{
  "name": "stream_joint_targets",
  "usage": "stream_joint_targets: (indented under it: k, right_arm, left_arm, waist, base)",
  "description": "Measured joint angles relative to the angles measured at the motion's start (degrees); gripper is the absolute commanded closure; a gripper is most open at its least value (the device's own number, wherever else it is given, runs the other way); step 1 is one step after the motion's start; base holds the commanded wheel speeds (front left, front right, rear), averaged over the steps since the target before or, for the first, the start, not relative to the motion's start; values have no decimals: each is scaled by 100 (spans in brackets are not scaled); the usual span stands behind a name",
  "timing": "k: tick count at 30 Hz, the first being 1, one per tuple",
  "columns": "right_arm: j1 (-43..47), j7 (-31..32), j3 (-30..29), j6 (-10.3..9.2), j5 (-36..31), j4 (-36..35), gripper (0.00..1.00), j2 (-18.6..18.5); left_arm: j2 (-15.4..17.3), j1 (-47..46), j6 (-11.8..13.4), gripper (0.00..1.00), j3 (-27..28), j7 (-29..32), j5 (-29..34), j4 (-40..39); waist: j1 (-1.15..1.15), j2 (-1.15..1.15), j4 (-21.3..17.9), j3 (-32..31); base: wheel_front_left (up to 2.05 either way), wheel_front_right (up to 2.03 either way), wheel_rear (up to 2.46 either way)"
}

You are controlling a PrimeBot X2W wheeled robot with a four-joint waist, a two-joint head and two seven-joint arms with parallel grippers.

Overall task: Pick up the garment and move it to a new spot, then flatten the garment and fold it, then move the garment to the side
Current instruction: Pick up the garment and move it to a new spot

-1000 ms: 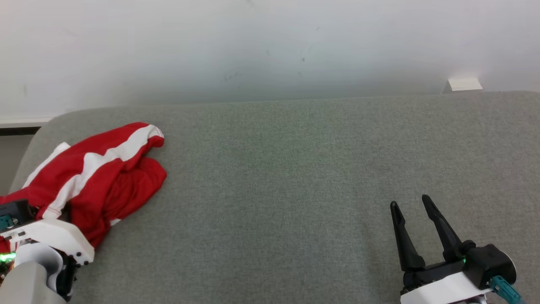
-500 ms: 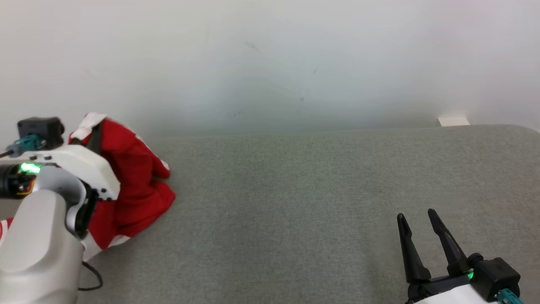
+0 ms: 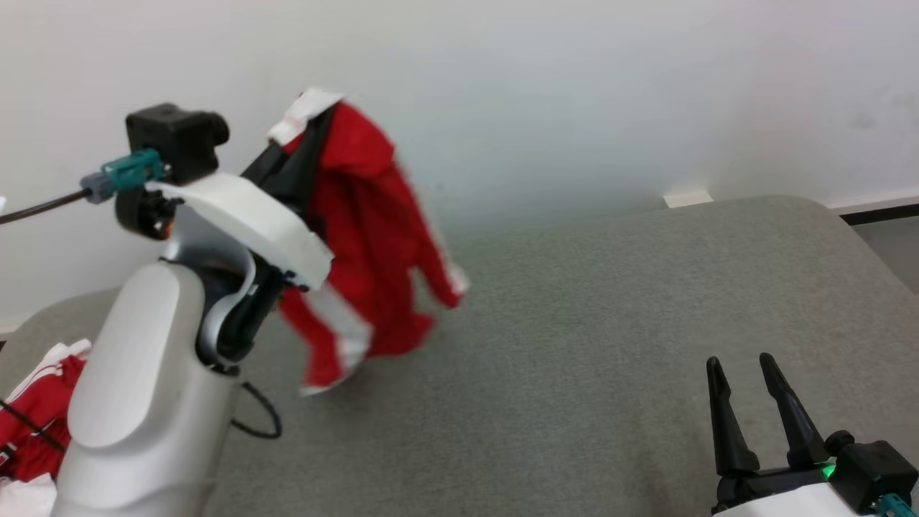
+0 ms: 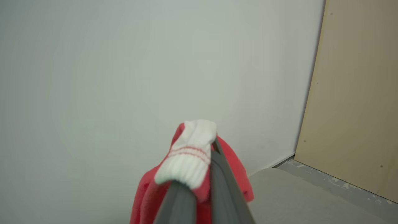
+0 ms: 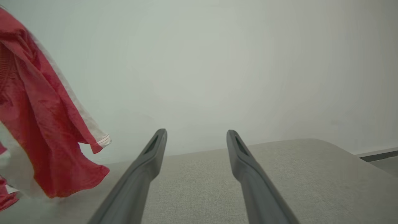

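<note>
The garment (image 3: 366, 237) is red with white stripes and a white ribbed cuff. It hangs in the air over the left part of the grey cushion (image 3: 574, 345), its lower end just above the fabric. My left gripper (image 3: 319, 118) is raised high and shut on the cuff end. In the left wrist view the fingers (image 4: 217, 174) pinch the white cuff (image 4: 189, 155), and the red cloth (image 4: 233, 158) droops behind them. My right gripper (image 3: 738, 360) stands open and empty at the lower right. In the right wrist view it (image 5: 196, 133) points over the cushion, with the garment (image 5: 40, 124) hanging at the left.
Another red and white cloth (image 3: 36, 424) lies at the cushion's near left corner, beside my left forearm. A white wall (image 3: 574, 86) stands close behind the cushion. Floor (image 3: 890, 244) shows past the cushion's right edge. A beige board (image 4: 357, 93) leans at the right in the left wrist view.
My left arm has lifted the garment off the cushion, up and to the right, so it now hangs free. The head camera has shifted too. The right gripper stays open.
</note>
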Motion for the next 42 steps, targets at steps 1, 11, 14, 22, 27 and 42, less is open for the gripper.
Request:
stream_joint_targets:
  k: [1, 11, 14, 22, 27, 42]
  right_arm:
    - [8, -1, -36, 0, -15, -8, 0, -1]
    - [91, -1, -156, 0, -186, -8, 0, -9]
    - [122, -1, -145, 0, -213, 25, 0, -27]
    - [104, -1, -107, 0, -256, 58, 0, -163]
    - [102, -1, -38, 0, -254, 101, 0, -204]
    - [137, -1, -59, 0, -237, 137, 0, -237]
  left_arm:
    - [-75, -34, 0, 100, 0, -14, -46, -153]
    - [-558, 898, 137, 100, 59, -196, -672, -792]
    - [-614, 1699, 137, 100, -11, -517, -693, -479]
    - [-519, 2675, 76, 100, -277, -1492, -508, 923]
    - [-486, 2692, 27, 67, -443, -1894, -482, 1649]
    - [-236, 2465, 85, 0, -553, -2451, -399, 2156]
  waist:
    - [0, 0, -43, -7]
    - [0, 0, -242, 100]
    - [0, 0, -236, 168]
    - [0, 0, -55, 253]
    - [0, 0, 118, 248]
    - [1, 0, 541, 188]
  base:
    - [0, 0, 0]
    - [0, 0, 0]
    - [0, 0, 0]
    - [0, 0, 0]
    - [0, 0, 0]
    - [0, 0, 0]
